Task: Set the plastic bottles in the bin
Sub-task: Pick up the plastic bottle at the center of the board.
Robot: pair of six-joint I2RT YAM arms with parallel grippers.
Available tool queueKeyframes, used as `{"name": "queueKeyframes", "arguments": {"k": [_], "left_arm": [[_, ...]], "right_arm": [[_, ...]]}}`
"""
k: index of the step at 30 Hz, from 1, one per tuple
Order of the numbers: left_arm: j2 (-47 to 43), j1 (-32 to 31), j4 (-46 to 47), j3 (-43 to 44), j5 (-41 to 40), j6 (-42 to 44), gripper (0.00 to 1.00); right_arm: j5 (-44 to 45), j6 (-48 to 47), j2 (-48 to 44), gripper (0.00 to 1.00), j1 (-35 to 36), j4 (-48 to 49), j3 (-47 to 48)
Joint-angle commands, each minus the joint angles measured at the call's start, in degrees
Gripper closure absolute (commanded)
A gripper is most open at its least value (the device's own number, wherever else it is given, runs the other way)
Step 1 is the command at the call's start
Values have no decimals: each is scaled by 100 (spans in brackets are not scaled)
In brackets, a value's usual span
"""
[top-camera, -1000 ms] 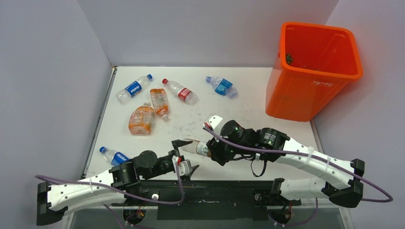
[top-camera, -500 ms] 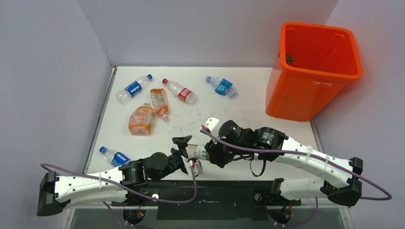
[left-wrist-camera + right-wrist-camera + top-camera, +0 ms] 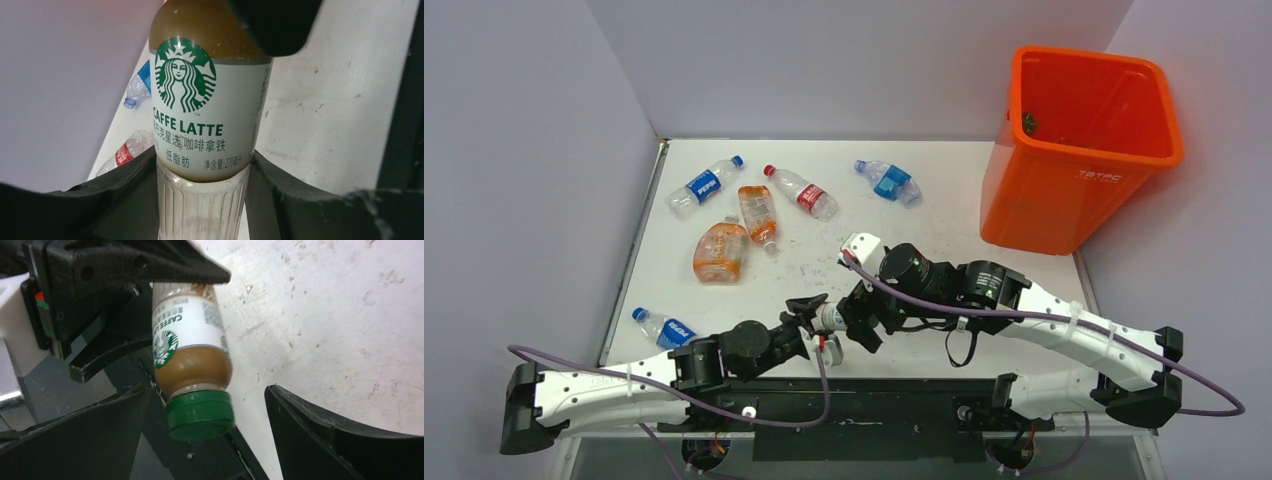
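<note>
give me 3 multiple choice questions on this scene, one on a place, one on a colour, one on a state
1. Where does the bin stand on the table?
A. far right corner
B. far left corner
C. between the arm bases

2. What colour is the cap of the latte bottle?
A. red
B. white
C. green

3. How do the right fingers stand?
A. shut on the cap
B. open, apart from the bottle on both sides
C. out of view

Answers:
1 A: the top view shows the orange bin at the far right corner.
2 C: the right wrist view shows a green cap.
3 B: gaps show on either side of the cap, while the left fingers press the bottle's base.
</note>
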Motion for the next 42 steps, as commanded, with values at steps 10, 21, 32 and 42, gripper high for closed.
{"name": "queueKeyframes", "arguments": {"k": [10, 21, 32, 42], "left_arm": [[-62, 1149, 1716, 752, 2537, -4680, 70], [328, 2568, 3005, 206, 4001, -6650, 75], [223, 2379, 2912, 129, 3884, -6008, 78], [146, 2175, 2805, 62, 3787, -5550, 78]], "right_arm": [[1722, 98, -3367, 10, 55, 5263, -2398], [1825, 473, -2789, 10, 61, 7698, -3646], [1928, 382, -1913, 2, 72, 7936, -3197], [1722, 590, -1236, 50, 70, 7414, -2736]]}}
